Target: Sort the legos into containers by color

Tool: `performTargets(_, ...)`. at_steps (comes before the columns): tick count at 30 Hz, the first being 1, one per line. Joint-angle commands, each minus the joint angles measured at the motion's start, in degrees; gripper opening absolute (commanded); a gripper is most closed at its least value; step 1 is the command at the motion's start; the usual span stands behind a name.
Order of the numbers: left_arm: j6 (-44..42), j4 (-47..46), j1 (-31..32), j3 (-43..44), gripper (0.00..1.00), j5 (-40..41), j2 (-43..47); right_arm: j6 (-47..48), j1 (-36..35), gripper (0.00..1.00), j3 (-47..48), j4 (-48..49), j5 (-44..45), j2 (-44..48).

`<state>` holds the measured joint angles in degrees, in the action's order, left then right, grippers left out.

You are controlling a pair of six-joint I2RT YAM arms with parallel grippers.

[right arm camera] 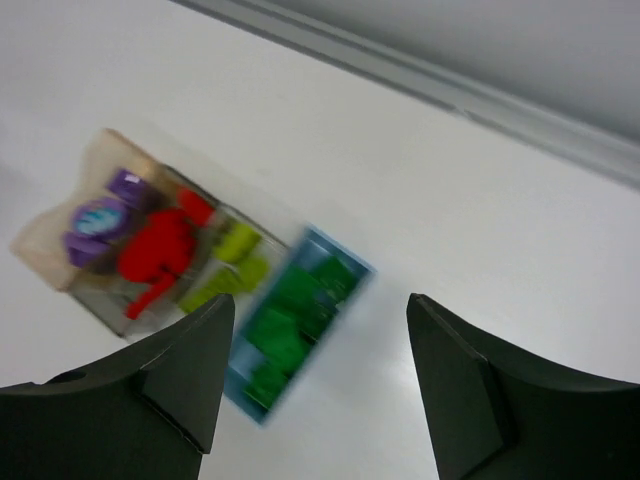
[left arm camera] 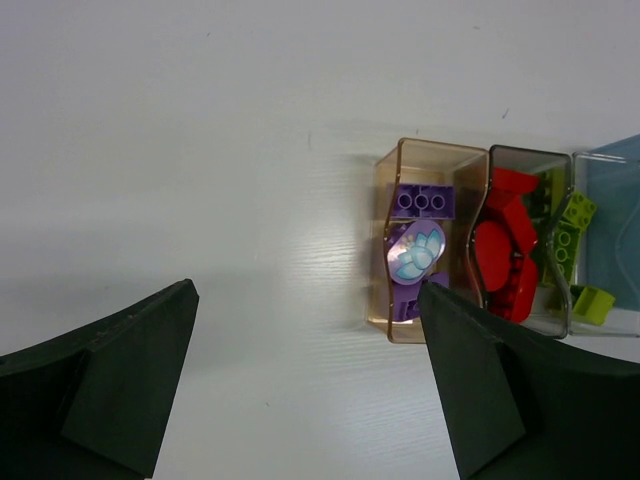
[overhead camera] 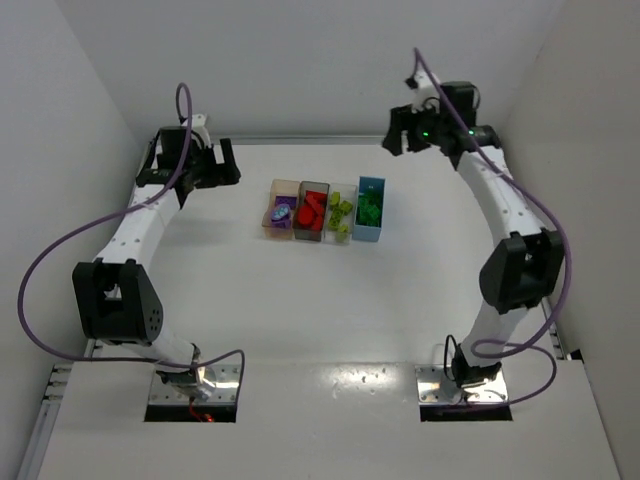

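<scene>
Four containers stand side by side mid-table. The tan bin holds purple legos, the dark grey bin red ones, the clear bin lime ones, and the light blue bin green ones. My left gripper hovers left of the row, open and empty; in its wrist view its jaws frame bare table beside the tan bin. My right gripper hangs high behind the blue bin, open and empty. The right wrist view is motion-blurred.
White walls enclose the table on the left, back and right. A metal strip runs along the back edge. Purple cables loop from both arms. The arm bases are bolted at the near edge.
</scene>
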<state>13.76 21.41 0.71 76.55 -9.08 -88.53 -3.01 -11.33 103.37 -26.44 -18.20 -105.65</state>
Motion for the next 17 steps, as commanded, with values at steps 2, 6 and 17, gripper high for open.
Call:
performTargets(2,-2.2,0.3,-0.3,-0.3,0.99,2.8,1.2,2.5,10.2,0.7,-10.6,-1.4,-0.5,3.8)
performTargets(6,-3.6,-0.3,-0.8,-4.6,0.99,3.8,2.6,7.2,14.9,0.7,-21.9,0.4,-1.6,7.7)
performTargets(17,-4.6,-0.9,-7.3,-9.9,0.99,3.8,4.5,7.8,21.2,0.7,-31.7,6.5,-3.4,11.1)
